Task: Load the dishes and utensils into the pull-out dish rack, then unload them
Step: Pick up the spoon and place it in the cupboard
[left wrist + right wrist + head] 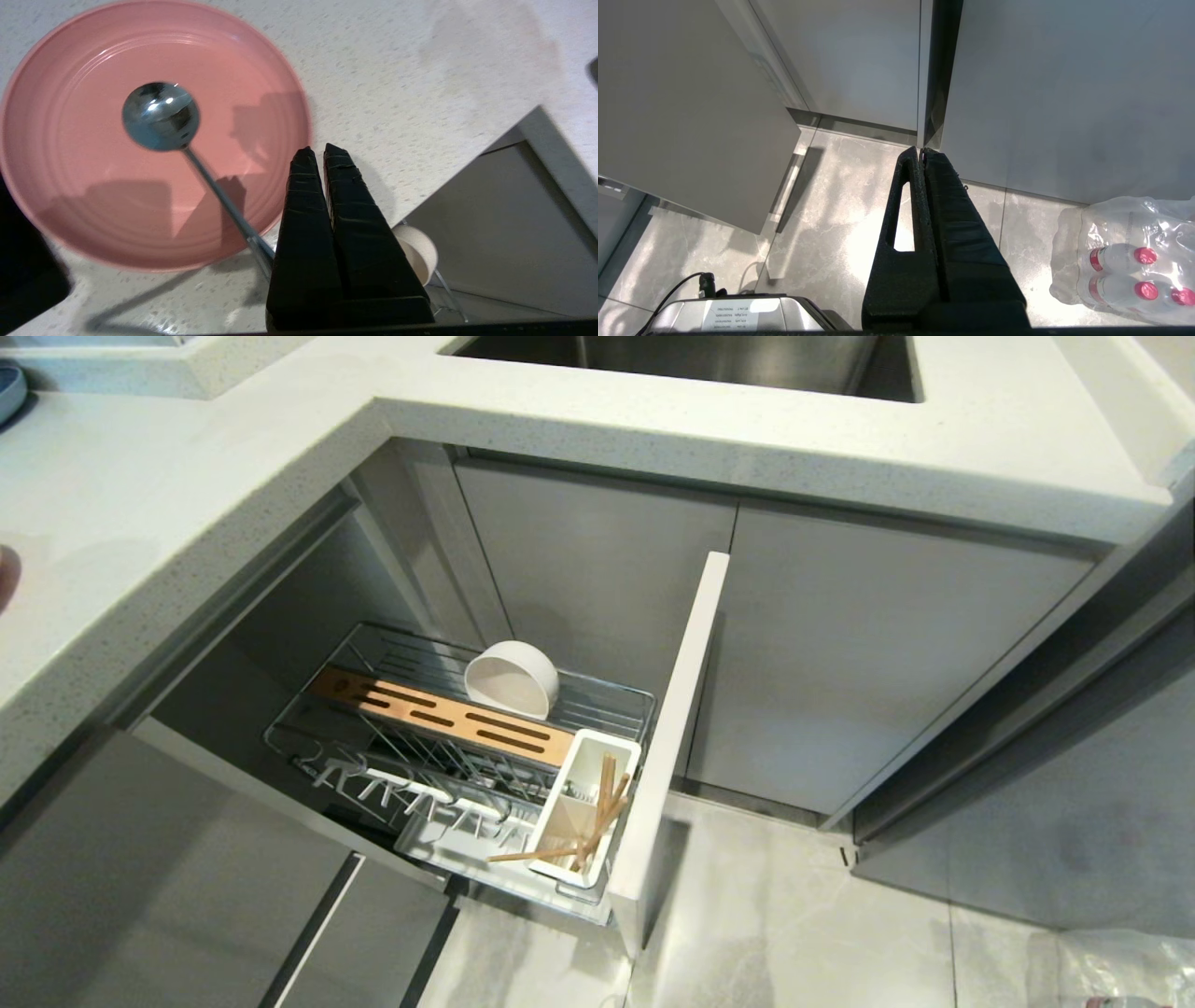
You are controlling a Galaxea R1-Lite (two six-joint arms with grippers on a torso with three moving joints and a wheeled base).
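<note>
My left gripper (pixel 321 151) hangs over the white counter beside a pink plate (pixel 93 196). It is shut on the thin handle of the silver spoon (pixel 161 116), which runs in under one finger; the spoon's bowl hovers above the plate. The pull-out dish rack (pixel 308 737) stands drawn out below the counter. The off-white bowl (pixel 512 679) (pixel 418 252) leans on its side behind the rack's bamboo strip (pixel 439 714). The wooden chopsticks (pixel 597 817) stand in the white utensil cup (pixel 553 840). My right gripper (pixel 921 150) is shut and empty, parked low over the floor.
The rack's pale cabinet front (pixel 677 709) juts out into the floor space. A steel sink (pixel 700 359) is set in the counter behind. A blue plate (pixel 7 387) lies at the counter's far left. A shrink-wrapped pack of water bottles (pixel 1125 261) sits on the floor.
</note>
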